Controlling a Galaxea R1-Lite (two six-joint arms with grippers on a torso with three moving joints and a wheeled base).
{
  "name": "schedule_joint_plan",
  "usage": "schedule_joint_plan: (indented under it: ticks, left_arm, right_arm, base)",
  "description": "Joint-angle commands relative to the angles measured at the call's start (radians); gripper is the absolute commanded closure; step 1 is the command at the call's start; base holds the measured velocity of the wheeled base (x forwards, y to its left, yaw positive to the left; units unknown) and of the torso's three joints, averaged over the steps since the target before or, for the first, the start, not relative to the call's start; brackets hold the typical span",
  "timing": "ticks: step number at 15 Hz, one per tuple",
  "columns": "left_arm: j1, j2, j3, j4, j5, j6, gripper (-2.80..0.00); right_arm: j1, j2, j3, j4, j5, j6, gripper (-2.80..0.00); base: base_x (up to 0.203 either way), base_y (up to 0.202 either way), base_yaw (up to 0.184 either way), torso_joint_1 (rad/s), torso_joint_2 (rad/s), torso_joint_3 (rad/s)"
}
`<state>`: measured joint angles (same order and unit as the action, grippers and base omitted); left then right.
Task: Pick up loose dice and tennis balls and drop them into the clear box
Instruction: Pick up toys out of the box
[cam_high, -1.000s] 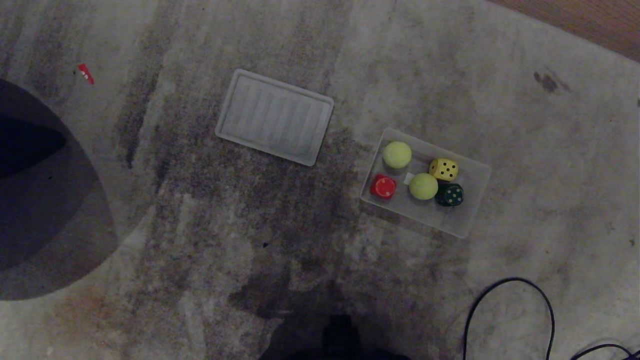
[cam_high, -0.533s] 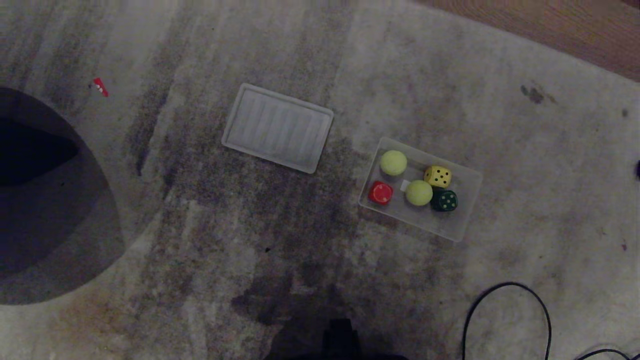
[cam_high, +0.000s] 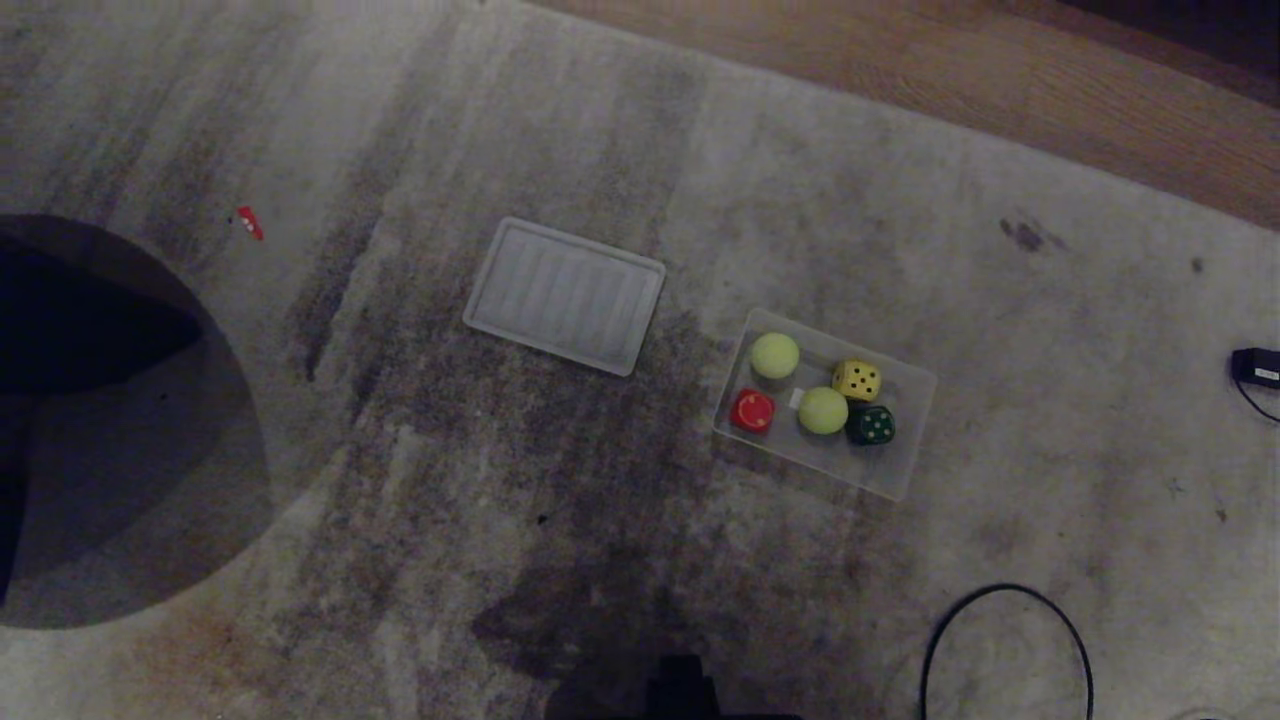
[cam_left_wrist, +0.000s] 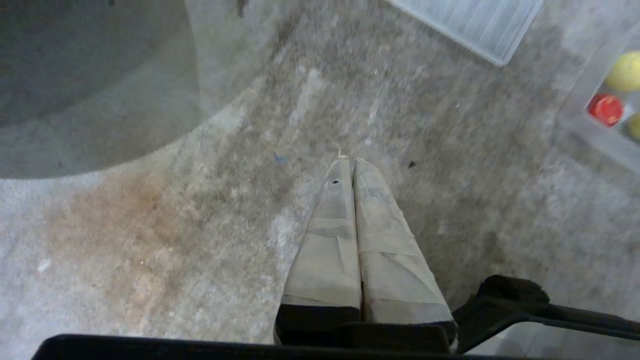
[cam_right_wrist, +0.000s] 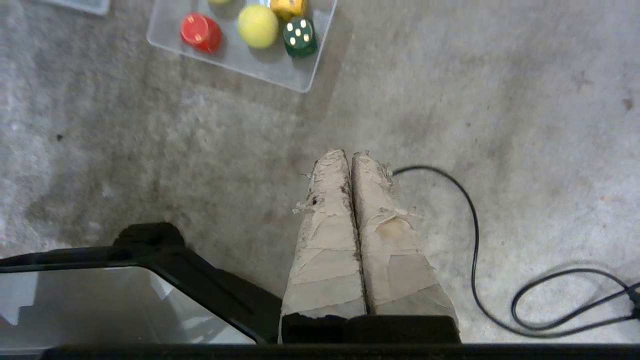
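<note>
A worn, stained grey rug (cam_high: 560, 500) covers the floor, with wood flooring (cam_high: 1000, 90) past its far edge. The clear box (cam_high: 905, 470) sits right of centre on the rug, holding both tennis balls (cam_high: 775, 355). The left gripper (cam_left_wrist: 348, 162) and right gripper (cam_right_wrist: 348, 154) hang pressed together, empty. A black cable (cam_high: 1000, 620) is cut off.

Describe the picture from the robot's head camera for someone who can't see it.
A clear box on a stained grey carpet holds two tennis balls, a yellow die, a dark green die and a red rounded piece. Its ribbed whitish lid lies flat to the left, apart from it; a black cable loops at lower right.
</note>
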<state>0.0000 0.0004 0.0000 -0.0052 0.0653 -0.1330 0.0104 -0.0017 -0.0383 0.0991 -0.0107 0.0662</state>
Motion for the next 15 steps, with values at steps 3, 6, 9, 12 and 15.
schedule_joint_plan:
  ticks: [3,6,9,12,15]
  left_arm:
    - [0.0,0.0,0.002,-0.002,0.001,-0.002,0.0]
    - [0.0,0.001,0.002,-0.002,0.001,-0.004,0.0]
    - [0.0,0.001,0.002,-0.002,0.001,-0.005,0.0]
    - [0.0,0.0,0.002,-0.002,0.001,-0.005,0.0]
    - [0.0,0.0,0.002,-0.002,0.001,-0.008,0.0]
  right_arm:
    - [0.0,0.003,0.0,0.001,0.0,0.001,0.0]
    - [0.0,0.003,0.0,0.001,0.0,-0.002,0.0]
    - [0.0,0.003,0.0,0.001,0.0,-0.002,0.0]
    - [0.0,0.003,0.0,0.001,0.0,-0.002,0.0]
    - [0.0,0.003,0.0,0.001,0.001,-0.003,0.0]
  base:
    - [0.0,0.0,0.0,0.0,0.0,0.195]
    - [0.0,0.0,0.0,0.004,0.0,0.209]
    - [0.0,0.0,0.0,0.003,0.0,0.2]
    - [0.0,0.0,0.0,0.004,0.0,0.203]
    - [0.0,0.0,0.0,0.003,0.0,0.2]
